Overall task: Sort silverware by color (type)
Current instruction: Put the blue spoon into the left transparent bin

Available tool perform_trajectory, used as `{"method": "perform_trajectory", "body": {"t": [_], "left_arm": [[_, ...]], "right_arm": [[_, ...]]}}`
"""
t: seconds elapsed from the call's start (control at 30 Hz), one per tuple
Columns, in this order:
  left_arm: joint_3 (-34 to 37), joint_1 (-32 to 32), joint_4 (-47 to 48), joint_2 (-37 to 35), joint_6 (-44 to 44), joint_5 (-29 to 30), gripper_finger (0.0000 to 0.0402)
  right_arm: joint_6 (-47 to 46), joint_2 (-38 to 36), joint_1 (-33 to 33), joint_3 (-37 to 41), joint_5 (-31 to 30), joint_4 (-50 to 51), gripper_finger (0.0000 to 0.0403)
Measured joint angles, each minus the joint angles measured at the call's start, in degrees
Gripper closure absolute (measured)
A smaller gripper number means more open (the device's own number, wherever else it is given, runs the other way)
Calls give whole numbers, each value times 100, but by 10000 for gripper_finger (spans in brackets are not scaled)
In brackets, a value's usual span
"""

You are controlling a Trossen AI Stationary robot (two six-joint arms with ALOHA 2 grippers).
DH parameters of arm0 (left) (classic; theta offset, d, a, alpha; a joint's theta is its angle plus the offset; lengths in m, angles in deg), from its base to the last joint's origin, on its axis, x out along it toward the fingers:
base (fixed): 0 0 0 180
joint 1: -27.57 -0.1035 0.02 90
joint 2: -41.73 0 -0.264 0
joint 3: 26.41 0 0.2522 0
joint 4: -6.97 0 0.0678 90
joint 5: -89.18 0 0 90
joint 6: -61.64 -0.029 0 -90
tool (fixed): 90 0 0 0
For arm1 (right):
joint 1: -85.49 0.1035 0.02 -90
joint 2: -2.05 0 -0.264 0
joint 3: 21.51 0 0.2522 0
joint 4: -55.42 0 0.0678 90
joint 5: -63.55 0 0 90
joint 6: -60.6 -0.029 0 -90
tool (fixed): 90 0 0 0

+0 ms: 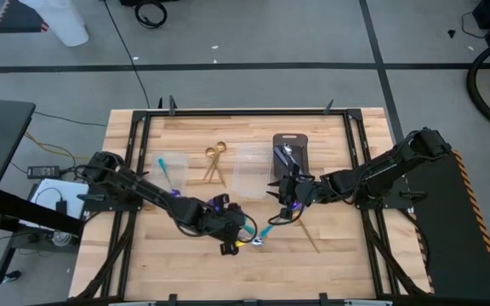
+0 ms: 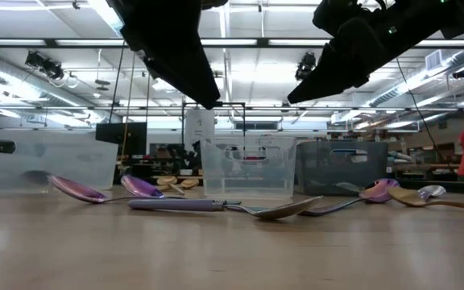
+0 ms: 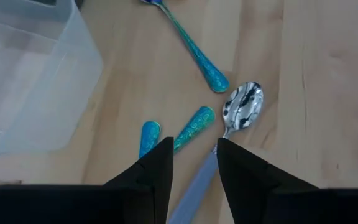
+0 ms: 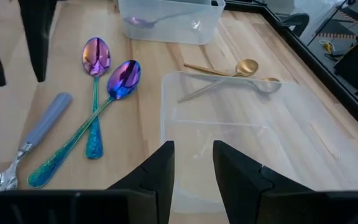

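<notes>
In the high view, the wooden surface (image 1: pixel 143 255) is seen with the left claw (image 1: pixel 230 245) low at centre and the right claw (image 1: pixel 286 210) just right of centre. A teal-handled spoon (image 1: pixel 264 231) is seen between the two claws, and gold pieces (image 1: pixel 215 161) lie at upper centre. A dark tray (image 1: pixel 300 140) sits to the right of the gold pieces, with a clear bin (image 1: pixel 249 170) between them.

In the low view, purple spoons (image 2: pixel 79 190) are spread along the surface from left to right, with a grey-handled utensil (image 2: pixel 176 205) at centre; both arms hang from the top edge, clear of the surface.

In the left wrist view, the left claw (image 3: pixel 192 165) is seen with its fingers apart and nothing clamped. Just beyond it lie a silver spoon (image 3: pixel 242 107) and teal handles (image 3: pixel 194 124).

In the right wrist view, the right claw (image 4: pixel 192 163) is likewise held apart and empty, over a clear bin (image 4: pixel 241 124). Two purple spoons (image 4: pixel 123 79) lie at left, and a gold spoon (image 4: pixel 244 67) at upper right.
</notes>
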Motion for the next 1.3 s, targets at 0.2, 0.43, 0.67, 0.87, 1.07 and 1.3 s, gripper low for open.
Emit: {"method": "perform_trajectory", "body": {"t": [0.2,0.43,0.67,0.87,1.07,1.3], "left_arm": [[-1,123,-81,251,-224,621,269],[2,153,-170,444,-349,665,269],[2,253,-284,444,-390,664,269],[2,264,-294,444,-392,683,269],[2,252,-294,444,-394,683,269],[2,-105,-98,442,-369,-321,269]], "right_arm": [[0,0,-98,0,-32,-8,281],[0,0,-99,0,-30,-50,281],[1,0,-99,0,27,-63,281],[1,0,-99,0,38,-68,281],[4,0,-99,0,90,-82,281],[106,0,-99,0,120,-205,281]]}}
